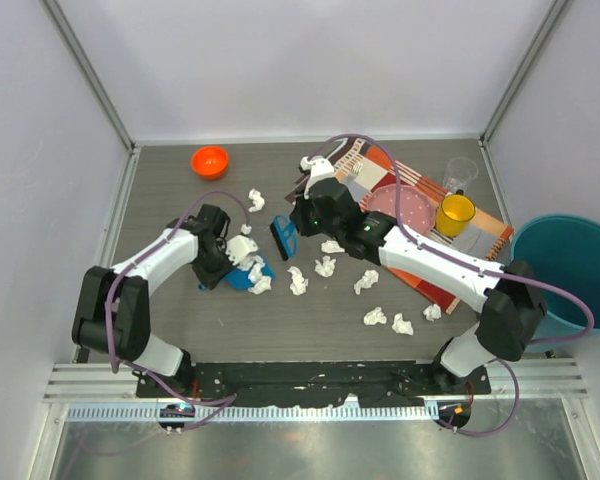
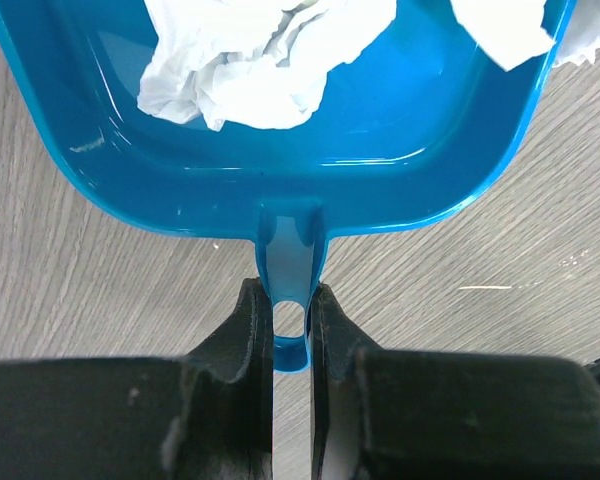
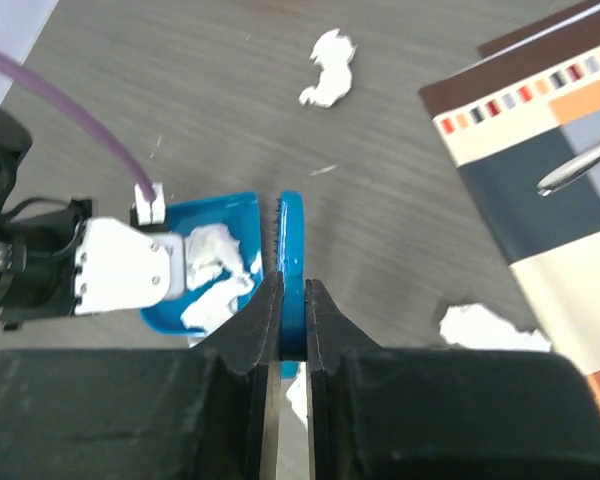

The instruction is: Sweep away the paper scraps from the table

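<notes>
My left gripper [image 1: 232, 252] is shut on the handle of a blue dustpan [image 1: 252, 274] that rests on the dark grey table [image 1: 180, 320]. In the left wrist view the fingers clamp the handle [image 2: 291, 300], and white paper scraps [image 2: 250, 60] lie in the dustpan [image 2: 380, 130]. My right gripper [image 1: 298, 222] is shut on a blue brush [image 1: 283, 238], held on edge just right of the dustpan; the brush also shows in the right wrist view [image 3: 291, 250]. Several loose scraps lie on the table: near the brush [image 1: 325, 266], at front right [image 1: 403, 325], and at the back [image 1: 257, 199].
An orange bowl [image 1: 209, 160] sits at back left. The striped placemat [image 1: 420, 250] at right carries a pink plate [image 1: 405, 207] and a yellow cup [image 1: 455, 214], and a clear glass [image 1: 461, 175] stands just behind the placemat. A teal bin [image 1: 570, 270] stands off the table's right side. Pale walls surround the table.
</notes>
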Controlling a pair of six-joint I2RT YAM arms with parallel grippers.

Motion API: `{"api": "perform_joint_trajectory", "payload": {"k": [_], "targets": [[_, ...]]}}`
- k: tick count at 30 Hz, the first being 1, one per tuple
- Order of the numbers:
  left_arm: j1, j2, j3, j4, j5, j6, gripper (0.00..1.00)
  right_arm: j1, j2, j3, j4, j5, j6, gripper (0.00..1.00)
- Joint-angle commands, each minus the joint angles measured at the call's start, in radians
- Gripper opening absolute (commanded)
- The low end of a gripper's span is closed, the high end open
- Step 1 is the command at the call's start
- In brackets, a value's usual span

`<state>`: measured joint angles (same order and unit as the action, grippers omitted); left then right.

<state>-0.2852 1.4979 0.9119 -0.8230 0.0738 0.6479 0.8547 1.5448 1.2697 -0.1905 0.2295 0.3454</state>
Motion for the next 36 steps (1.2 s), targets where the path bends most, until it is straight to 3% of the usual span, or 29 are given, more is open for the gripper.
{"api": "perform_joint_trajectory", "payload": {"k": [1,3,8,11,19,24,28,36], "targets": [[0.027,-0.028,-0.002,-0.04,-0.022,0.059,0.0,0.017,-0.041,-0.044,-0.105,-0.172,0.099,0.01],[0.05,-0.034,-0.004,-0.07,-0.034,0.085,0.0,0.039,-0.055,-0.075,-0.109,-0.215,0.121,0.01],[0.077,-0.059,-0.007,-0.134,-0.065,0.127,0.0,0.07,-0.086,-0.131,-0.034,-0.528,0.115,0.01],[0.077,-0.076,-0.008,-0.136,-0.054,0.124,0.0,0.118,-0.056,-0.139,0.029,-0.576,0.089,0.01],[0.077,-0.061,0.001,-0.139,-0.019,0.099,0.0,0.179,0.083,-0.122,0.118,-0.435,0.109,0.01],[0.078,-0.039,0.016,-0.145,-0.006,0.098,0.0,0.196,0.158,-0.073,0.053,-0.29,0.11,0.01],[0.077,-0.036,0.012,-0.151,0.0,0.105,0.0,0.182,0.106,-0.09,-0.001,-0.101,0.109,0.01],[0.077,-0.019,0.01,-0.156,0.021,0.088,0.0,0.106,0.028,-0.127,-0.006,-0.039,0.103,0.01]]}}
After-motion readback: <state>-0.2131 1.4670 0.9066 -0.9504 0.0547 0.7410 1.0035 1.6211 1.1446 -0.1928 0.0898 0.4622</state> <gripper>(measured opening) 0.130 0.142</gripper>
